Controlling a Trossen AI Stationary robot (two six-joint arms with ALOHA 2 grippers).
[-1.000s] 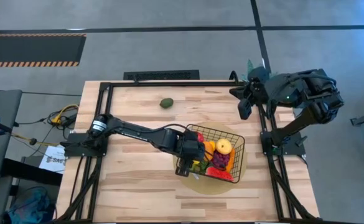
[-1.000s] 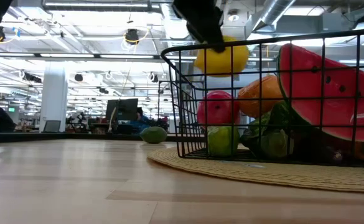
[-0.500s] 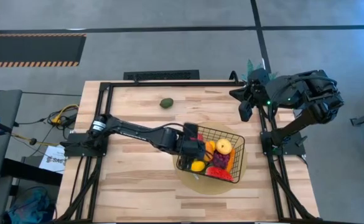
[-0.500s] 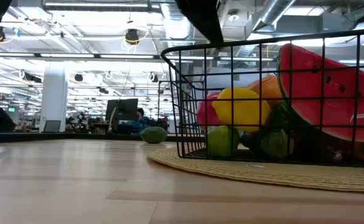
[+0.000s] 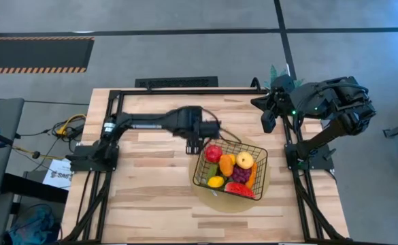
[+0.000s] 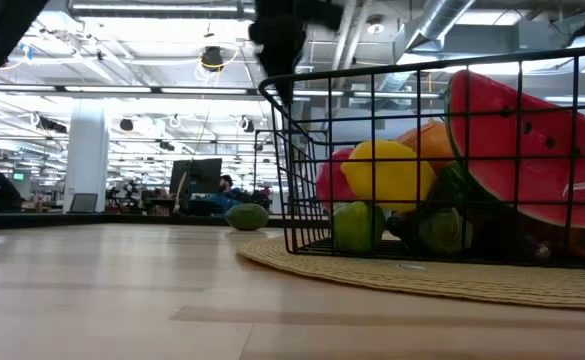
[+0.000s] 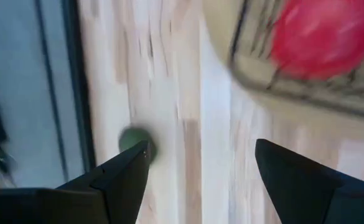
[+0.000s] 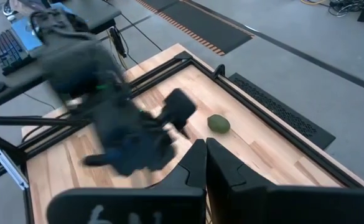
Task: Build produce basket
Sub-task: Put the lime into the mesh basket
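Basket nearly full, one piece left out.
From above, the basket (image 5: 230,165) holds most produce; the avocado (image 5: 181,113) lies well apart. Left wrist view: left gripper (image 7: 201,163) spread, empty. Right wrist view: right gripper (image 8: 205,163) closed, empty.

No readable text, no legible labels, brands, numbers or signs on anything shown, except a few large letters on a paper at the table's left edge

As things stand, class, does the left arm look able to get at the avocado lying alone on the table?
Probably yes: the open left end effector is near the avocado, with only bare table between them.
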